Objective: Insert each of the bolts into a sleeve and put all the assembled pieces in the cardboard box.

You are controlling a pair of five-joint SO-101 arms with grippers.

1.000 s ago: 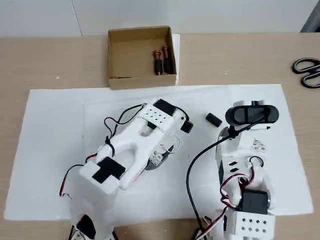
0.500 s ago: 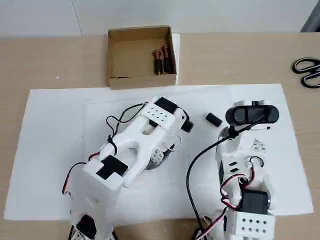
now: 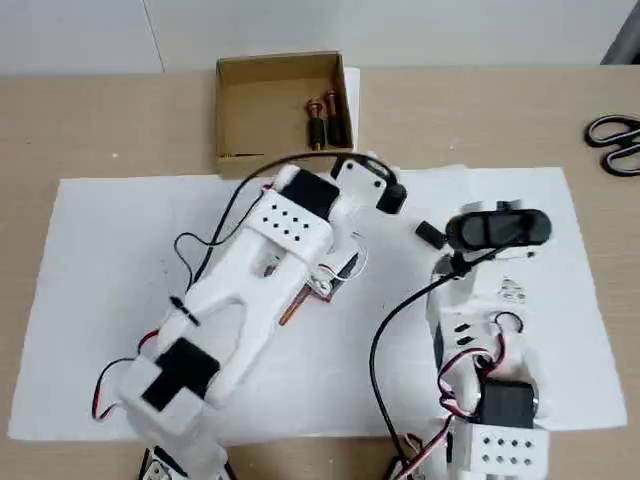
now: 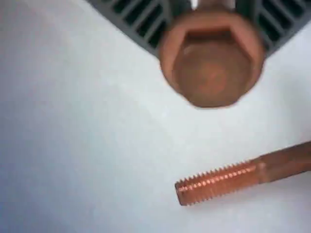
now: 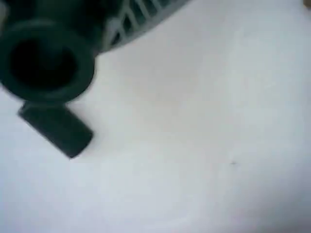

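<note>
Slanting diag. over paper [image 3: 100, 300], L gripper [image 4: 212, 12] pinches bolt [image 4: 212, 68]; R gripper [image 5: 97, 24], arm folded, pinches sleeve [image 5: 46, 60].

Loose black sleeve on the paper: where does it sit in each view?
High view: loose sleeve on the white paper, between the two arms' tips.
Right wrist view: beside the second sleeve, seen end-on.
Left wrist view: instead a gripped bolt and a lying bolt.
Shared landmark: the white paper.

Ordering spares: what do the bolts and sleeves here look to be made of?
The loose bolt: copper-coloured metal, seemingly; its threads glint. The gripped bolt: same coppery tone, smooth hex head. The loose sleeve: matte black, no shine, probably plastic or rubber. The gripped sleeve: same dull black, hollow bore.
</note>
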